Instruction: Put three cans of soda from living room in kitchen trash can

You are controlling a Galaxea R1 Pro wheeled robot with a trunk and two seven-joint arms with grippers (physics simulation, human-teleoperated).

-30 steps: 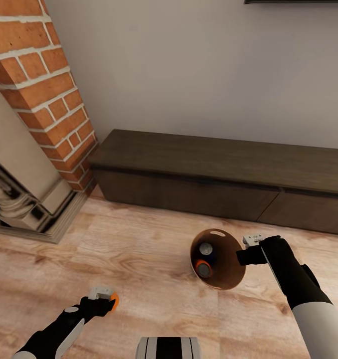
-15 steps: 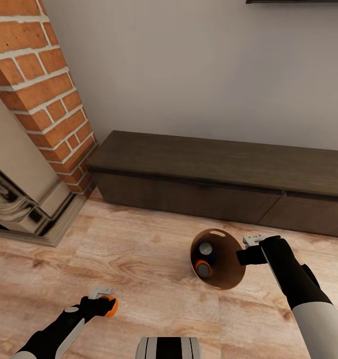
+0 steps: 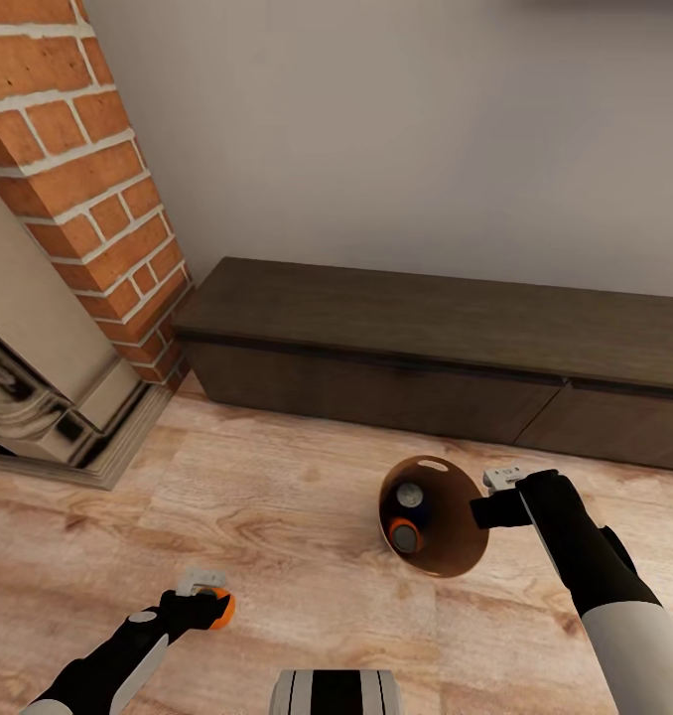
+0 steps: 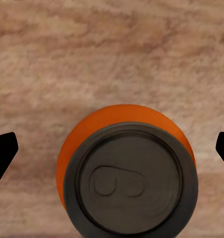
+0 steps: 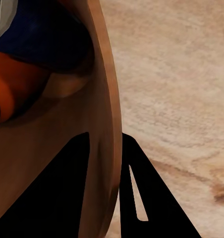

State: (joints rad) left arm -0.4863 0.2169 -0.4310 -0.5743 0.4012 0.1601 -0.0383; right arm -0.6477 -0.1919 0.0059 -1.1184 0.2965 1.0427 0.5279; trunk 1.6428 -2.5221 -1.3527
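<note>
My left gripper (image 3: 210,596) hangs low over the wood floor, open, with an orange can of soda (image 3: 220,609) right at its tips. From the left wrist, that can (image 4: 129,173) shows top-on, dark grey lid up, and the black fingertips (image 4: 4,151) stand apart from it on both sides. My right gripper (image 3: 478,511) is shut on the rim of the tash can (image 3: 454,544), which is tilted with its copper-brown inside showing. Inside lie a dark can (image 3: 409,494) and an orange can (image 3: 406,535). In the right wrist view the fingers (image 5: 151,198) straddle the bin wall (image 5: 99,99).
A long dark low cabinet (image 3: 426,338) runs along the grey wall ahead. The red-brick fireplace (image 3: 78,179) with its stone base (image 3: 39,407) stands at the left. Light wood floor (image 3: 277,497) lies between them and my base (image 3: 336,692).
The whole picture has shifted slightly, so the camera moved. More of the orange can now shows beside the left gripper than a second ago. The right arm and bin hold still.
</note>
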